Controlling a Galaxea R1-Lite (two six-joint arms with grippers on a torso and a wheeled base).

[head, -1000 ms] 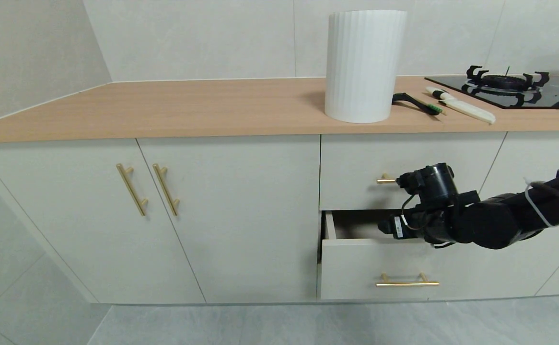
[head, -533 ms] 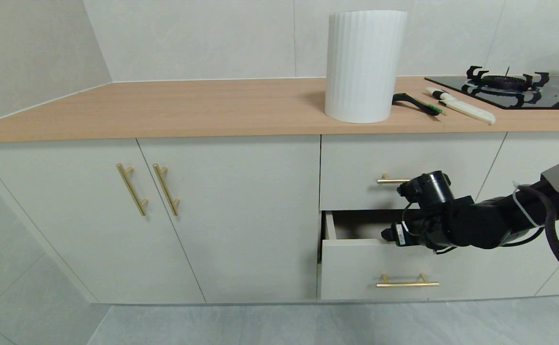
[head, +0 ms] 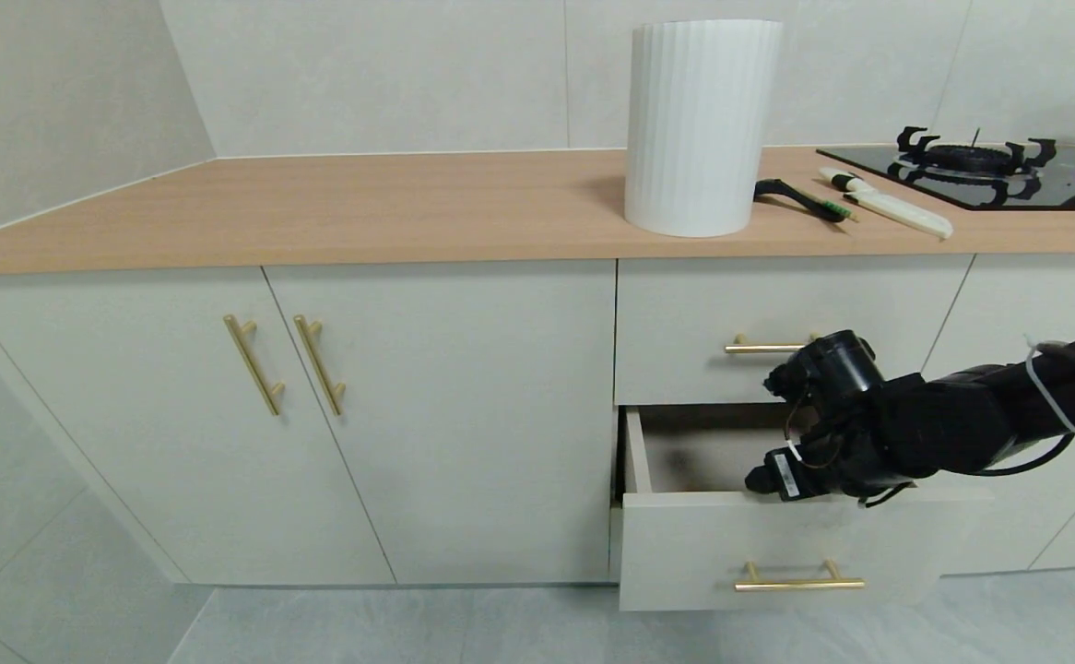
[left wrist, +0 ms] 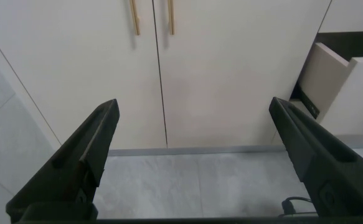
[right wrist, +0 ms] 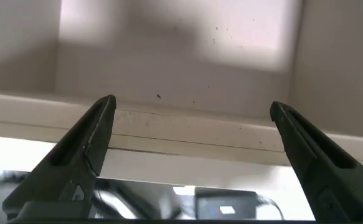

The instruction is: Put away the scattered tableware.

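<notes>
**Item: lower drawer [head: 703, 544], right-hand cabinet bank.** Over the past second it has come well farther out of the carcass. Its front and brass handle [head: 800, 581] now stand clear of the closed upper drawer [head: 777, 304], and the pale interior floor is exposed with nothing visible on it.

**Right pincer [right wrist: 192, 109].** At the top edge of the drawer front, having drawn back and lower together with it. Fingers spread wide with the front's lip lying across the gap. Nothing gripped.

**Left pincer [left wrist: 193, 106].** Fingers wide apart, holding nothing, low before the double cabinet doors [left wrist: 162, 68].

**Tableware, outstanding.** A white knife [head: 886, 205] and a black-handled utensil [head: 800, 198] lie on the bench [head: 362, 207], between the white ribbed canister [head: 699, 129] and the hob [head: 989, 171], well above the drawer.

**Assessment.** Opening is still under way, so storage is not ready yet. The likely next stage is pulling the drawer farther open with the right pincer, before fetching the bench items. None is stowed yet.
</notes>
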